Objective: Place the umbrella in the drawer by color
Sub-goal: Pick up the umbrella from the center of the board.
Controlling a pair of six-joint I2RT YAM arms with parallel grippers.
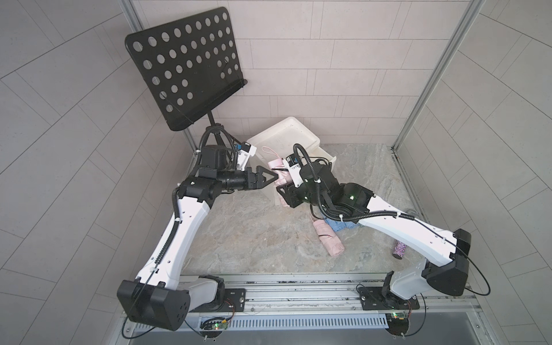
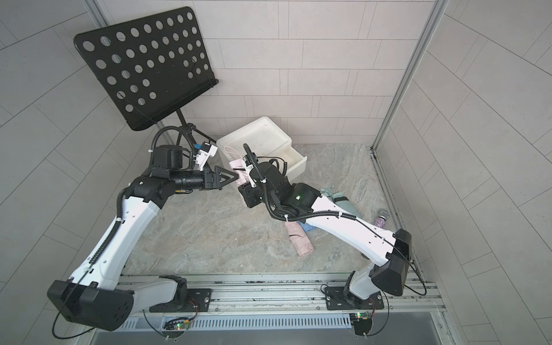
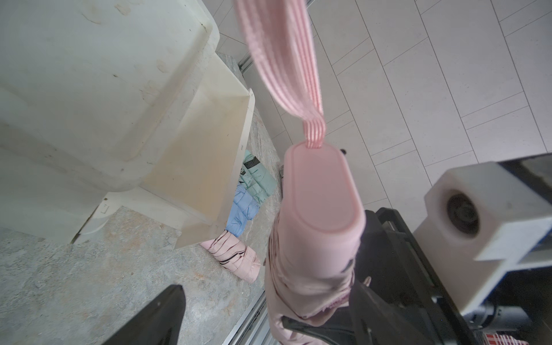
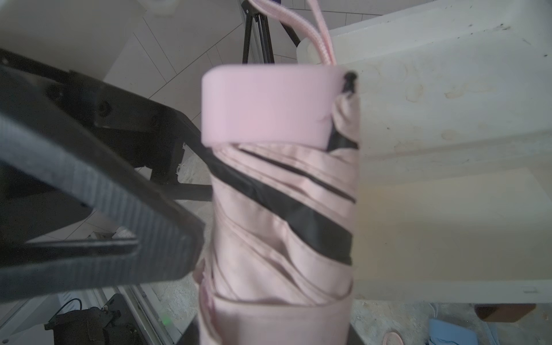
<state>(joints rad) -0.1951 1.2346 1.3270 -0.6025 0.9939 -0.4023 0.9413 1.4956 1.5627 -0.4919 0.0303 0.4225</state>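
A folded pink umbrella (image 1: 276, 168) stands upright in the air beside the white drawer unit (image 1: 283, 134), with my right gripper (image 1: 281, 187) shut on its lower part. Its flat pink handle (image 3: 322, 194) and strap point upward. My left gripper (image 1: 273, 175) is open, its fingers either side of the umbrella's upper part. In the left wrist view one finger (image 3: 316, 327) lies against the fabric and the other (image 3: 167, 310) stands well away. The pulled-out drawer (image 3: 209, 134) looks empty inside. In the right wrist view the umbrella (image 4: 280, 209) hides most of my right fingers.
On the stone table lie a second pink umbrella (image 1: 330, 239), a blue one (image 3: 242, 209) and a mint green one (image 2: 343, 200), all near my right arm. A glittery bottle (image 1: 398, 249) lies at the right edge. A black perforated music stand (image 1: 185, 65) rises behind my left arm.
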